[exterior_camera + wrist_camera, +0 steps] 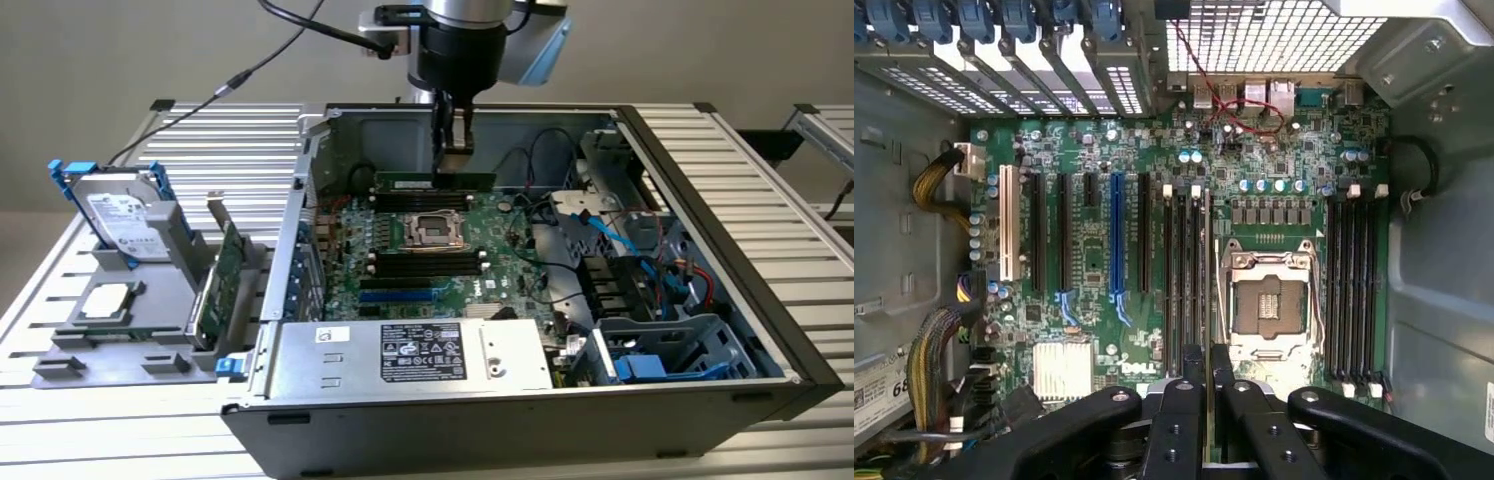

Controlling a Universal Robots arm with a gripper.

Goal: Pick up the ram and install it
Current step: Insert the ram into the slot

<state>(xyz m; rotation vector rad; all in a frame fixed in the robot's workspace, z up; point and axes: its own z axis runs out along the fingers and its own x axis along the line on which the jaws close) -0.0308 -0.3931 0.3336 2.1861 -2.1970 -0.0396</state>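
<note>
The ram (434, 182) is clamped in the closed gripper (455, 162), just over the memory slots (1182, 270) on the far side of the processor socket (437, 228). Keep its edge square over one slot and press evenly. You can't tell whether it touches yet.

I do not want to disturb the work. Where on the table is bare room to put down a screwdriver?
Bare table slats lie at the exterior view's right of the computer case, and also nearer the camera than the grey fixture at the exterior view's left. Inside the case it is crowded: motherboard, cables, and the fingers holding the ram.
</note>
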